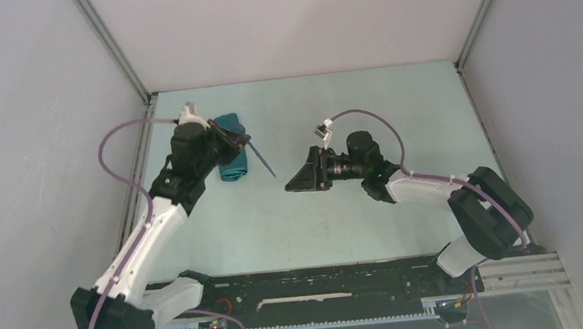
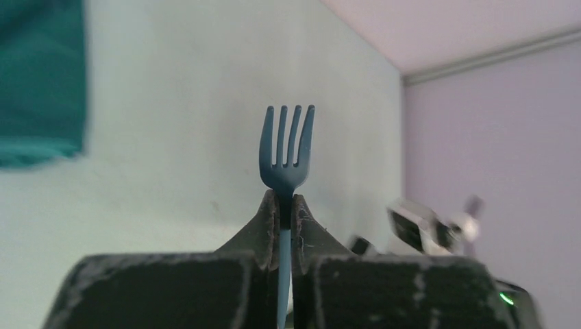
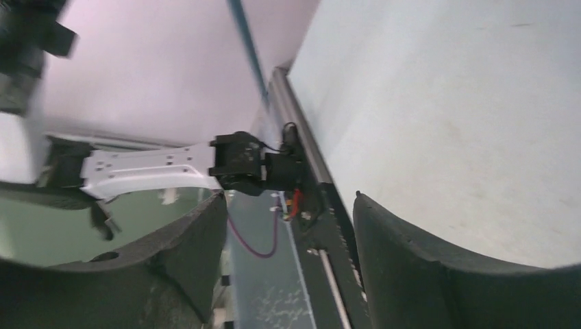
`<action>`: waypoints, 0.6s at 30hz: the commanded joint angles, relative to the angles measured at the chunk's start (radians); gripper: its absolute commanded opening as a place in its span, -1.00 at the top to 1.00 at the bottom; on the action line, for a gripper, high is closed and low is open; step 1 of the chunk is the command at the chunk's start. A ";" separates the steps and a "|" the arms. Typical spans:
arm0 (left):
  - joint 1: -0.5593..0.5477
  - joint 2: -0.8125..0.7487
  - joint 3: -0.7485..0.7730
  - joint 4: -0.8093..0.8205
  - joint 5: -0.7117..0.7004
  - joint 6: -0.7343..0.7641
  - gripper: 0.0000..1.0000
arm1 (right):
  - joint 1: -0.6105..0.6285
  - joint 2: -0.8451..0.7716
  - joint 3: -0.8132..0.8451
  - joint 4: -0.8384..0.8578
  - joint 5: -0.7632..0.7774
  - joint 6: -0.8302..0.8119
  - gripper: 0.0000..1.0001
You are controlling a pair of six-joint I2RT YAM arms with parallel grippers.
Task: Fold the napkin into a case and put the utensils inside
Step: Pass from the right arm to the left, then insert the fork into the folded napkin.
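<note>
— Where's the case?
— The case [image 1: 234, 170] lies on the counter [image 1: 396, 114], far left, partly hidden by the left end effector [image 2: 281, 200].
— What is that end effector doing?
— It is clamped on a blue fork [image 2: 286, 151], tines past the fingertips.
— And the right one?
— The right end effector [image 3: 288, 205] has its jaws spread with nothing between them, well apart from the case.

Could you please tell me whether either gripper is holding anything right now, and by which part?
The left gripper holds a blue fork, pinched on the handle just below the prongs. The right gripper is open and holds nothing.
</note>
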 commanded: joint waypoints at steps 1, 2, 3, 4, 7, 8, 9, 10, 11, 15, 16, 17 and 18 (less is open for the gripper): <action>0.106 0.170 0.135 -0.070 -0.111 0.357 1.00 | -0.038 -0.149 0.004 -0.336 0.121 -0.242 -0.51; 0.133 0.218 0.157 -0.069 -0.123 0.391 1.00 | -0.042 -0.166 0.002 -0.381 0.137 -0.273 -0.51; 0.155 0.267 0.178 -0.045 -0.127 0.430 1.00 | -0.047 -0.180 -0.004 -0.411 0.144 -0.298 -0.51; 0.175 0.317 0.209 -0.032 -0.150 0.465 1.00 | -0.054 -0.189 -0.016 -0.424 0.144 -0.303 -0.51; 0.230 0.500 0.351 -0.018 -0.155 0.574 1.00 | -0.077 -0.202 -0.061 -0.432 0.128 -0.302 -0.51; 0.244 0.566 0.428 -0.030 -0.190 0.601 1.00 | -0.081 -0.200 -0.074 -0.433 0.124 -0.301 -0.51; 0.259 0.627 0.480 -0.036 -0.203 0.619 1.00 | -0.085 -0.200 -0.086 -0.430 0.119 -0.302 -0.50; 0.274 0.701 0.522 -0.037 -0.185 0.633 1.00 | -0.091 -0.197 -0.098 -0.426 0.112 -0.301 -0.50; 0.282 0.745 0.558 -0.033 -0.190 0.647 1.00 | -0.097 -0.195 -0.107 -0.421 0.105 -0.298 -0.50; 0.313 0.880 0.663 -0.012 -0.188 0.683 1.00 | -0.113 -0.182 -0.122 -0.412 0.084 -0.299 -0.50; 0.320 0.919 0.699 -0.011 -0.195 0.688 1.00 | -0.116 -0.179 -0.123 -0.412 0.085 -0.302 -0.50; 0.330 0.944 0.728 -0.011 -0.190 0.690 1.00 | -0.119 -0.173 -0.122 -0.408 0.082 -0.305 -0.50; 0.339 0.972 0.757 -0.012 -0.176 0.689 1.00 | -0.125 -0.167 -0.122 -0.405 0.078 -0.304 -0.50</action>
